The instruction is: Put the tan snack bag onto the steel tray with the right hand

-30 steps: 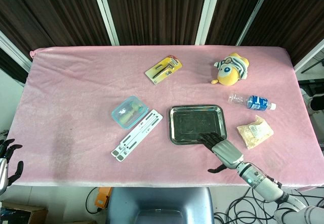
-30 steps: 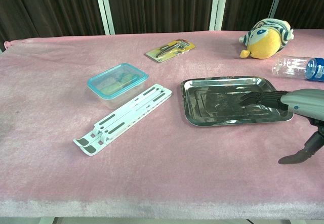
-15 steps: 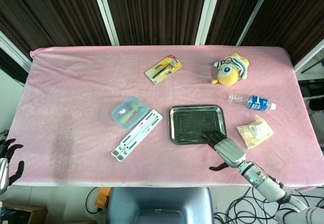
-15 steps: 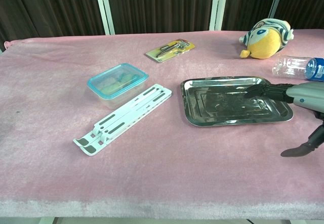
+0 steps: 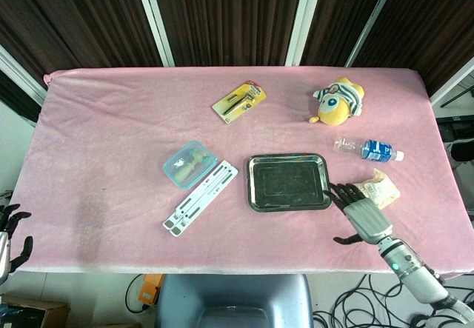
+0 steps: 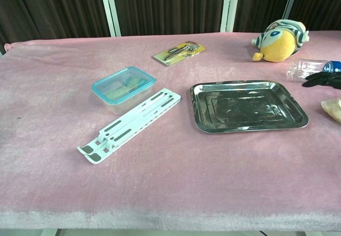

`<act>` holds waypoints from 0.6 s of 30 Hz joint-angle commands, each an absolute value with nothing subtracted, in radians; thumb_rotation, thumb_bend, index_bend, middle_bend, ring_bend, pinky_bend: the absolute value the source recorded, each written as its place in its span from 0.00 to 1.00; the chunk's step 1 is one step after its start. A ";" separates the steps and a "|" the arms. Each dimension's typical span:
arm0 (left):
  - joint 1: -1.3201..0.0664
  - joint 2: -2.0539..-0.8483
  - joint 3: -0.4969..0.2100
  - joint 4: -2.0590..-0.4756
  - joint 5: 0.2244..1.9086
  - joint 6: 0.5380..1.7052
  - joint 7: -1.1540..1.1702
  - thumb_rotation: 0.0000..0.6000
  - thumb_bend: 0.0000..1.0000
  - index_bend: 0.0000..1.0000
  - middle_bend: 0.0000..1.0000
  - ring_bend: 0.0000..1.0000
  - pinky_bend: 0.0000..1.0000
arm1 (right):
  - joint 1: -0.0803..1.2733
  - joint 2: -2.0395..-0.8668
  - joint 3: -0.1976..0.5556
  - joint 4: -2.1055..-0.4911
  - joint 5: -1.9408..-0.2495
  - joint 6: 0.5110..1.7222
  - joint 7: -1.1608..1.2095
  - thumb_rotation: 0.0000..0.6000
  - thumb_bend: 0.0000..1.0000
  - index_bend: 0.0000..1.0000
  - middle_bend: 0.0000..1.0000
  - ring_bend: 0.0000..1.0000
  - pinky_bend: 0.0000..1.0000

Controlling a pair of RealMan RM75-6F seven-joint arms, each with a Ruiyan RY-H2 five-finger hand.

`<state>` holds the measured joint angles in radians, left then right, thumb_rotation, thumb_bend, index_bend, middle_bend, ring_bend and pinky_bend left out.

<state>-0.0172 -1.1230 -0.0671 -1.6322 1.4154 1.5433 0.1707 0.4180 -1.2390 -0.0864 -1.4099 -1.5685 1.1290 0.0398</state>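
Observation:
The tan snack bag (image 5: 384, 189) lies on the pink cloth just right of the steel tray (image 5: 288, 182), which holds nothing. My right hand (image 5: 364, 215) hovers low at the bag's left side, fingers spread, dark fingertips (image 5: 345, 192) reaching over the bag's near-left edge, nothing held. In the chest view only those fingertips (image 6: 323, 79) show at the right border, above a corner of the snack bag (image 6: 333, 108), with the steel tray (image 6: 248, 106) to their left. My left hand (image 5: 7, 233) hangs off the table's front left corner, fingers apart.
A water bottle (image 5: 367, 149) lies just behind the bag, a yellow plush toy (image 5: 335, 100) further back. Left of the tray are a white folding stand (image 5: 201, 198), a teal-lidded box (image 5: 189, 163) and a carded tool pack (image 5: 239, 101). The table's front edge runs under my right forearm.
My right hand has moved right, off the tray's front right corner and over to the snack bag's left edge. The bag, tray and left hand have not moved.

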 commanded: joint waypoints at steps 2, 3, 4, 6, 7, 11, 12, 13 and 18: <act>-0.018 -1.124 -0.067 -1.634 1.417 1.544 0.174 1.00 0.44 0.32 0.19 0.13 0.35 | 0.394 -1.210 -0.056 -1.374 -1.499 1.128 0.033 1.00 0.18 0.00 0.00 0.00 0.19; -0.018 -1.125 -0.067 -1.634 1.418 1.544 0.176 1.00 0.44 0.32 0.19 0.13 0.35 | 0.397 -1.206 -0.053 -1.359 -1.487 1.110 0.040 1.00 0.18 0.00 0.00 0.00 0.19; -0.018 -1.125 -0.067 -1.634 1.417 1.543 0.177 1.00 0.44 0.32 0.19 0.13 0.35 | 0.400 -1.203 -0.053 -1.349 -1.479 1.093 0.046 1.00 0.18 0.00 0.00 0.00 0.19; -0.019 -1.125 -0.067 -1.634 1.414 1.540 0.179 1.00 0.44 0.32 0.19 0.13 0.35 | 0.408 -1.196 -0.052 -1.327 -1.460 1.052 0.051 1.00 0.18 0.00 0.00 0.00 0.19; -0.020 -1.125 -0.068 -1.633 1.410 1.537 0.178 1.00 0.44 0.32 0.19 0.13 0.35 | 0.411 -1.195 -0.052 -1.318 -1.451 1.036 0.048 1.00 0.18 0.00 0.00 0.00 0.19; -0.020 -1.124 -0.070 -1.634 1.401 1.533 0.175 1.00 0.44 0.32 0.19 0.13 0.35 | 0.430 -1.197 -0.041 -1.285 -1.405 0.962 0.031 1.00 0.18 0.00 0.00 0.00 0.19; -0.020 -1.124 -0.070 -1.634 1.401 1.533 0.175 1.00 0.44 0.32 0.19 0.13 0.35 | 0.435 -1.198 -0.038 -1.278 -1.397 0.946 0.031 1.00 0.18 0.00 0.00 0.00 0.19; -0.020 -1.123 -0.071 -1.635 1.401 1.534 0.174 1.00 0.44 0.32 0.19 0.13 0.35 | 0.440 -1.201 -0.034 -1.270 -1.389 0.932 0.031 1.00 0.18 0.00 0.00 0.00 0.19; -0.019 -1.122 -0.071 -1.636 1.400 1.535 0.172 1.00 0.44 0.32 0.19 0.13 0.35 | 0.463 -1.224 -0.012 -1.215 -1.337 0.869 -0.002 1.00 0.18 0.00 0.00 0.00 0.20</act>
<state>-0.0190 -1.1223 -0.0710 -1.6356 1.3998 1.5351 0.1724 0.4531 -1.2142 -0.0222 -1.2314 -1.3544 0.8854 0.0142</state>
